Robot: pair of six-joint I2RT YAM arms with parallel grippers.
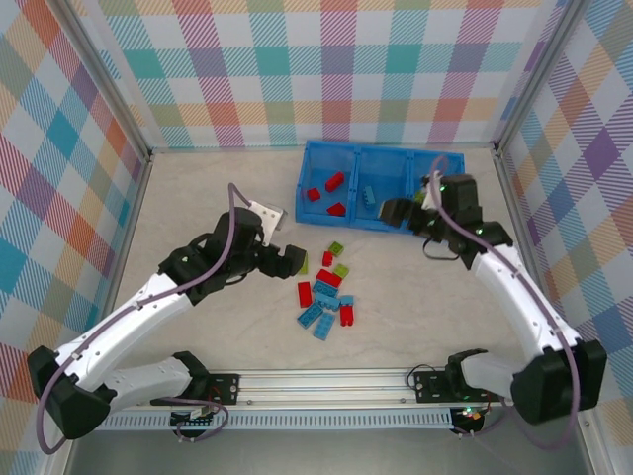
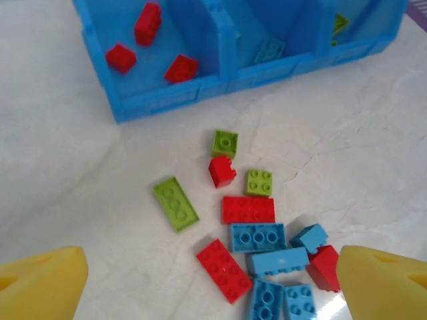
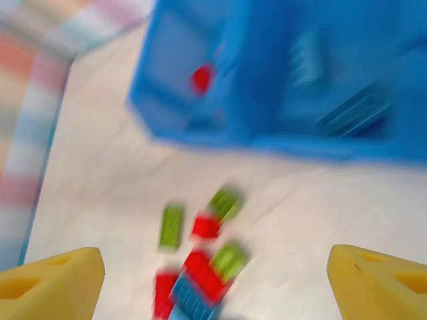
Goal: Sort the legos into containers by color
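The left gripper point(image 2: 212, 270) hangs with its yellow pads point(image 2: 40, 280) spread wide and empty, just short of the loose legos point(image 2: 257, 227) scattered on the table point(image 2: 60, 167) in red, light blue and green. The right gripper point(image 1: 394, 211), also spread and holding nothing, sits at the front wall of the blue containers point(image 1: 309, 170). Inside, 3 red bricks point(image 2: 181, 68) lie in the left compartment, 2 light blue bricks point(image 2: 269, 48) in the middle and a green brick point(image 2: 339, 23) in the right.

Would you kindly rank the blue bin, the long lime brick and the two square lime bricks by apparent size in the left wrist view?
1. blue bin
2. long lime brick
3. upper square lime brick and lower square lime brick: too alike to rank.
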